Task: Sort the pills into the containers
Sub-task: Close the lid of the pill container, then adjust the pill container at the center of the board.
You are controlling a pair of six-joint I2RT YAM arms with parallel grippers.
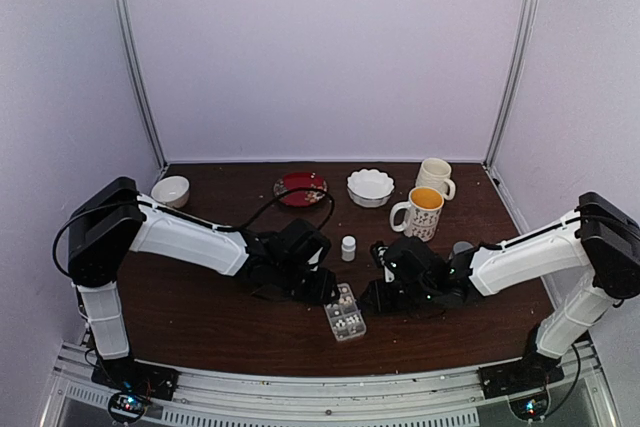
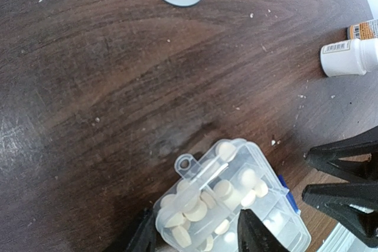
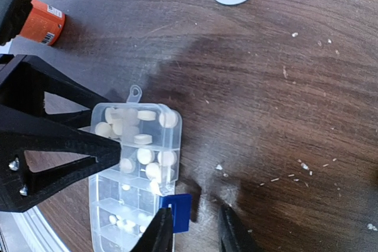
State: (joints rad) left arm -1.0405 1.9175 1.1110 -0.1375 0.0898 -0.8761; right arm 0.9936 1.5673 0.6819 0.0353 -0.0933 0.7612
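Left gripper (image 2: 198, 235), jaws part-way apart, straddles the pill-filled end of the clear pill box (image 2: 277, 216); whether its fingers press the walls cannot be told. Right gripper (image 3: 195, 231) stands partly open, clamping nothing, with the box's blue latch (image 3: 177, 212) just inside one finger. Beige pills (image 2: 195, 210) crowd the cells (image 3: 127, 137) between the left fingers.

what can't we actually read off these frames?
pill box: near end cut off by the bottom edge in both wrist views, so cell count unknown.
pills: overlapping in the wrist views, too small in the top view; no count.
left gripper: fingertips run off the left wrist view's bottom edge; contact with the box unclear.
orange bottle: edge-cropped in the left wrist view, partly hidden in the right wrist view; label unreadable.
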